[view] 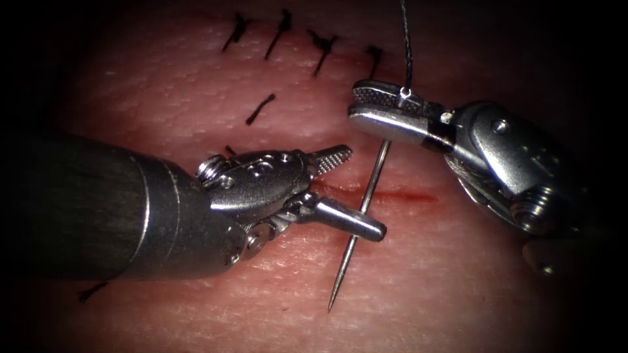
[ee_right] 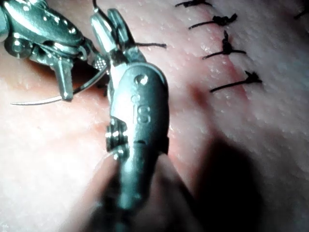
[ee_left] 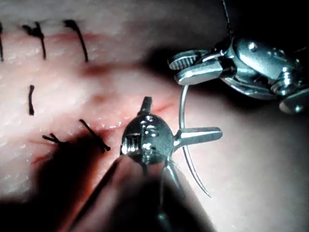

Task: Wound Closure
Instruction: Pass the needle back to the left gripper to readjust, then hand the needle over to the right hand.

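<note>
My right tool (view: 356,104) comes in from the right and is shut on the curved needle (view: 366,196) near its tail end. The needle hangs free over the tissue (view: 445,281), crossing the red open cut (view: 405,195), its tip (view: 330,306) bare and not in the tissue. Dark thread (view: 406,46) rises from the right tool's jaws. My left tool (view: 363,191) stands open and holds nothing; its lower jaw lies across the needle's mid-shaft. The left wrist view shows the same: the needle (ee_left: 182,104) hangs from the right tool (ee_left: 175,71) and passes behind the left tool's lower jaw.
Several dark knotted stitches (view: 324,49) lie in a row on the tissue beyond the tools, with another short one (view: 260,108) nearer. Red fluid lines the open cut. A cut thread end (view: 91,291) lies by the left shaft.
</note>
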`<state>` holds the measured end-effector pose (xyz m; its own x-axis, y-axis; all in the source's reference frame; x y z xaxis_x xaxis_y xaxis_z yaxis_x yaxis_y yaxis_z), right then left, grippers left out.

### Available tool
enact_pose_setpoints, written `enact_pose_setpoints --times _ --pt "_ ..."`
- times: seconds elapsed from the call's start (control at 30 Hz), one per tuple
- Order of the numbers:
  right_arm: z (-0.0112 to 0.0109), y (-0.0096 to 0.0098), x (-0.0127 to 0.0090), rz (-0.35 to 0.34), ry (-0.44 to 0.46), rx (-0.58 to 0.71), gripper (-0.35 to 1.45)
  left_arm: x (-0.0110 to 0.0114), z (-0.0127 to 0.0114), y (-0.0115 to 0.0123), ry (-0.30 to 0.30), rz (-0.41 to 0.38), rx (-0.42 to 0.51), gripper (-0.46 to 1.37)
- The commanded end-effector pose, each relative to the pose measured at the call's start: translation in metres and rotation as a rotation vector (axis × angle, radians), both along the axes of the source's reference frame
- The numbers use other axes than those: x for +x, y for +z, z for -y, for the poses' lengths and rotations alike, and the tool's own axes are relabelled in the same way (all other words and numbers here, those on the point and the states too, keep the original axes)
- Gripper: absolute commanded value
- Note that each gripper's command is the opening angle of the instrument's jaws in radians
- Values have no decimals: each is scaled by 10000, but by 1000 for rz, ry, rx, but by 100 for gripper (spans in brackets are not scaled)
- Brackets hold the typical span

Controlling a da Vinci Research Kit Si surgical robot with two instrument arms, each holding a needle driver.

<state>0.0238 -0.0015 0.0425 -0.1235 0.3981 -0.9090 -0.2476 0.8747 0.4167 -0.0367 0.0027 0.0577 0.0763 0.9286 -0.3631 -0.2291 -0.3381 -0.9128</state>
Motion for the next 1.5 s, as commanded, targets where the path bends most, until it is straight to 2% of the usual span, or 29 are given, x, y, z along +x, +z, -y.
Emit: enact_pose_setpoints --times 0.03,0.17,0.23,0.3,0.37,0.4,0.43,0.6,0.87,0.93,0.97,1.0,1.03,1.1,1.13,1.23,1.3,1.33,1.5 --pt "0 1 0 2 5 0 -35 0 0 -1 5 5 7 109" --pt "-1 -1 2 0 8 2 -35 1 2 -3 15 16 18 105" --pt "-1 -2 2 0 7 1 -35 3 3 -2 17 20 29 94" --pt "-2 -3 1 0 10 3 -35 5 5 -1 17 23 45 64" --pt "-1 -3 1 4 9 -2 -35 7 7 -1 20 31 55 4" --pt "-1 -3 1 4 9 -2 -35 8 7 -1 26 42 66 -21" --pt "-1 -3 2 4 9 -2 -35 9 7 -1 34 56 71 -35" --pt "0 -4 2 6 12 -2 -35 11 8 -2 95 125 85 -35" --pt "-2 -5 2 -11 40 30 -35 25 1 -2 48 117 150 -35" --pt "-1 -8 2 10 98 44 -1 30 -1 -2 27 103 151 -35" --pt "-1 -9 2 33 136 45 24 31 -2 -2 19 97 152 -35" --pt "-1 -10 2 51 166 44 54 33 -4 -2 7 90 158 -35" --pt "-2 -13 3 73 200 40 97 35 -5 -2 -13 77 159 -35" --pt "-5 -16 3 86 219 33 117 37 -7 -3 -24 70 160 -35" --pt "-7 -18 3 114 225 40 126 37 -8 -3 -33 64 160 -35" --pt "-12 -23 2 181 230 59 136 38 -10 -3 -52 50 156 -35" --pt "-12 -27 1 214 237 74 136 38 -12 -3 -65 39 151 -35" --pt "-12 -28 0 231 241 91 134 39 -12 -3 -68 37 151 -35" --pt "-6 -28 1 222 173 214 113 38 -14 -3 -83 23 140 -35"
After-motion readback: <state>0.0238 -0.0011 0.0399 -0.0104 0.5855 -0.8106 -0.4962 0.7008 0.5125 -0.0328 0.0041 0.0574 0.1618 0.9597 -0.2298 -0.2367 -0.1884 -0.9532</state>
